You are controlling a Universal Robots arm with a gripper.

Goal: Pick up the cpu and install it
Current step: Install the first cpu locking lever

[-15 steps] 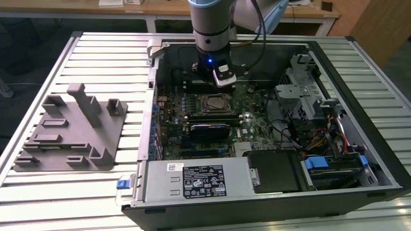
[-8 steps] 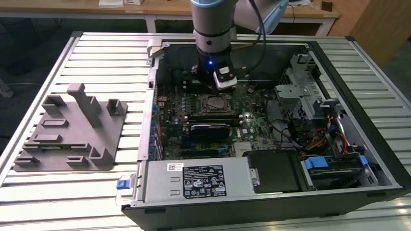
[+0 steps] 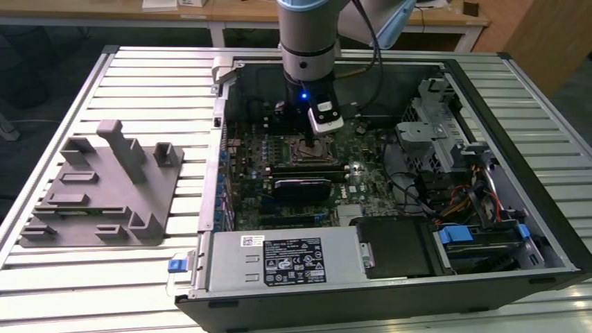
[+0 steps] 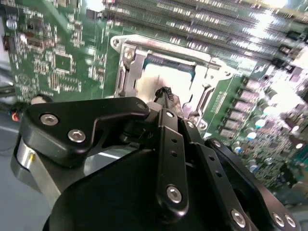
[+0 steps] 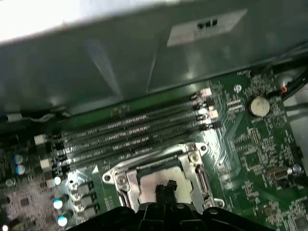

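Although the arm's own linkage hides much of the contact, the hand (image 4: 166, 96) stands low over the CPU socket (image 5: 161, 175) on the motherboard (image 3: 324, 170) inside the open computer case (image 3: 518, 208), and in both wrist views its dark fingertips come together to a narrow point on the pale metal face of the cpu (image 4: 166, 79); I cannot tell whether they are pinching the chip, pressing on it, or merely hovering just above it. The cpu lies flat within the socket's bright steel frame, which reads as seated or all but seated. By its look, the chip should handle as a light, stiff little plate: the metal lid is smooth and likely slippery to hard fingertips, while the underside contacts and the socket pins beneath are delicate, so a sound hold would be by two opposite edges of the pale rim, kept level, and never by forcing down on the lid off-centre. Memory slots (image 5: 134, 130) run alongside the socket, near enough to crowd the fingers. As for writing, a white label (image 5: 207, 26) on the case wall carries dark print too blurred to make out, and a black-and-white sticker (image 3: 294, 260) on the power supply (image 3: 277, 258) shows lines of text too small to read; fine legends on the board cannot be made out either. The grey plastic tray (image 3: 102, 187) with upright posts sits on the slatted worktop (image 3: 166, 90) toward the exterior view's left, well apart from the case.
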